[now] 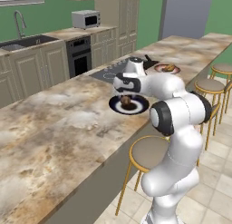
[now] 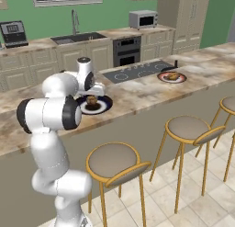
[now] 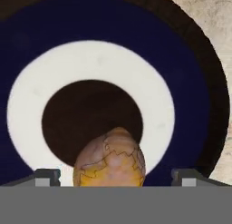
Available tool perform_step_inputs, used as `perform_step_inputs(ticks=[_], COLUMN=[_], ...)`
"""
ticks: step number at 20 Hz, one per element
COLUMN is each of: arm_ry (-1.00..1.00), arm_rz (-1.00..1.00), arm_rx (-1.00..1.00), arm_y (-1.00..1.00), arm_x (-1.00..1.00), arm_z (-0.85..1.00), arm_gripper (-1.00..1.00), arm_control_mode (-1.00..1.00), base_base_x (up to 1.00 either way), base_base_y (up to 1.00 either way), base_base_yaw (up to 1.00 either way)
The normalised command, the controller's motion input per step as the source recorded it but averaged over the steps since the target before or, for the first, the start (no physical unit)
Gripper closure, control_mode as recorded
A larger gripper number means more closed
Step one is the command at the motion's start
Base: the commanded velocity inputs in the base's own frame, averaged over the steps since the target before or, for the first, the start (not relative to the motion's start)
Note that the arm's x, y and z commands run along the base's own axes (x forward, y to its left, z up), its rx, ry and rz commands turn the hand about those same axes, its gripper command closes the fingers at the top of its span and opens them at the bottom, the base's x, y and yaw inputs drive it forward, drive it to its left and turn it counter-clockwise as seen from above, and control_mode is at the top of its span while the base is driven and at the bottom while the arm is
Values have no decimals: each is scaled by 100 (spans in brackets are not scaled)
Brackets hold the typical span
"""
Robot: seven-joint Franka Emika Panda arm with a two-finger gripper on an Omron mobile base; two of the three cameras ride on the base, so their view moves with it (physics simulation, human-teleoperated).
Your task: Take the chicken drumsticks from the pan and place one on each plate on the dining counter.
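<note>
Left of centre in the right base view we see a sink (image 2: 75, 37) set in the back counter under a tall faucet, then a built-in oven (image 2: 126, 50) and a microwave (image 2: 143, 19) above the cabinets. Nearer us runs the long marble tabletop (image 2: 137, 93), and on it, behind the white arm, sits the navy-rimmed plate (image 2: 102, 103) with one drumstick (image 2: 92, 101) lying on its dark centre. In the hand view the end effector (image 3: 115, 177) hangs right over that plate (image 3: 54, 51); its two finger tips (image 3: 45, 177) stand spread wide on either side of the drumstick (image 3: 110, 159), clear of it and not pinching it. From the left base view the arm's elbow is off to the right of the plate (image 1: 136, 107), so we clearly catch the drumstick (image 1: 125, 100) just under the gripper. Further right along the tabletop lies the grey cooktop (image 2: 137, 70), and beyond its right end the pink-rimmed plate (image 2: 171, 77) carries the second drumstick (image 2: 172, 76). A dark pan handle (image 1: 148, 60) shows behind the arm in the left base view, near that plate (image 1: 166, 68). Below the tabletop edge stand round stools (image 2: 189, 128) with yellow legs, well apart from the plates.
</note>
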Motion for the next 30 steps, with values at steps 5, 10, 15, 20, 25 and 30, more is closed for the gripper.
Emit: perform_step_inputs(ticks=[5,10,15,20,25,30], arm_ry=[-40,-45,-26,6,18,16], arm_rz=[0,0,0,0,0,0], arm_rx=[15,11,1,-5,-13,-17], arm_y=[-29,-32,-11,6,27,28], arm_x=[-99,-100,-100,-100,-100,-100], arm_z=[100,100,70,-15,-78,-97], arm_gripper=[-100,-100,-100,-100,-100,-100], arm_control_mode=[-100,-100,-100,-100,-100,-100], base_base_x=[0,0,0,0,0,0], base_base_y=[0,0,0,0,0,0], base_base_yaw=[0,0,0,0,0,0])
